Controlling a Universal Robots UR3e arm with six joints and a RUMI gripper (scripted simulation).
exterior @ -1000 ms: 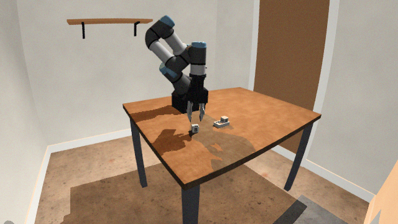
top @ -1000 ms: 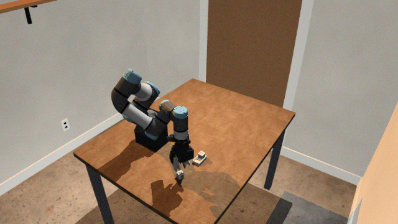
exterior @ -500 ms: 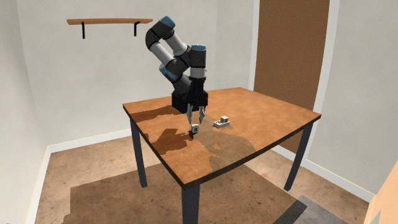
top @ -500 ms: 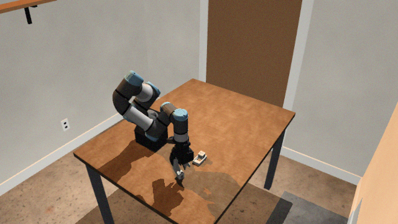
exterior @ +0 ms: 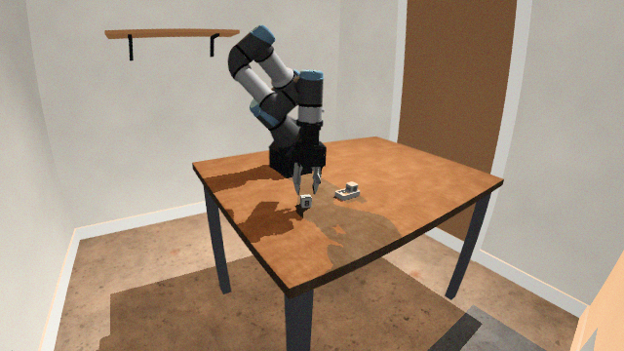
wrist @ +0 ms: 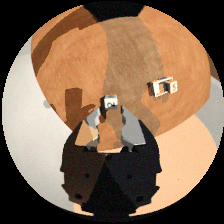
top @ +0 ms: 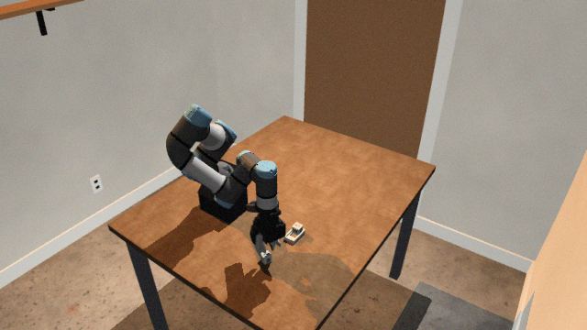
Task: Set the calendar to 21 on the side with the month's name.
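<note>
A loose white cube lies on the table. Its top digit looks like a 2 in the wrist view, and a side face shows an 8 in the exterior view. The pale tray stands to the right of it. The other cube is at the tray's far end, with what looks like a 5 showing in the wrist view. My gripper is partly open and empty, pointing down, its fingertips close above and behind the loose cube. The month's name is not readable.
The wooden table carries the arm's black base behind the gripper. The tray stands close to the gripper's right side. The table's front edge lies beyond the loose cube.
</note>
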